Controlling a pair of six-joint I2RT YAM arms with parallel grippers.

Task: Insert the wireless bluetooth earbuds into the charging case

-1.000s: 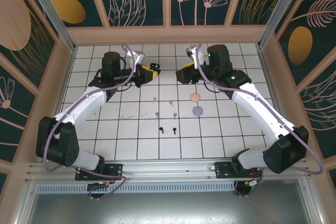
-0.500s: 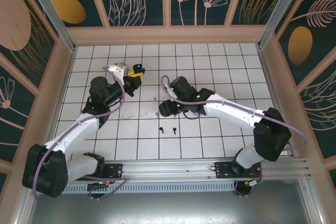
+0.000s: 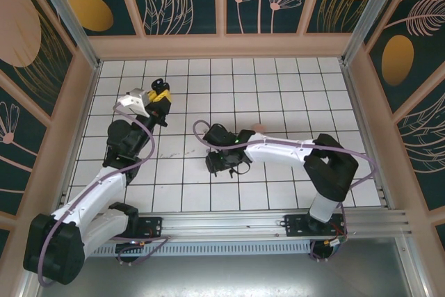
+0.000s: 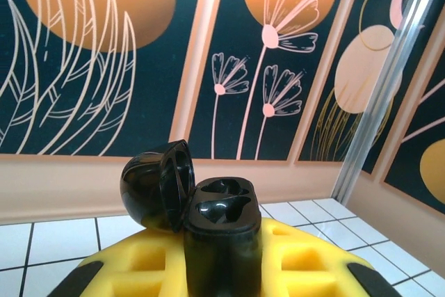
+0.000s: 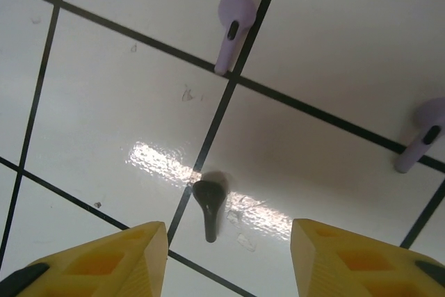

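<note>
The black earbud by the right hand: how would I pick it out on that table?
Start at the white tiled table and find the right hand, its two yellow fingers spread wide apart. Just ahead of the gap between them lies the black earbud, right beside a dark grid line. The purple earbuds farther off are pale lilac, while this one is dark.

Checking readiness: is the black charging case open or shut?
Open: the charging case has its lid swung back, baring two empty wells.
</note>
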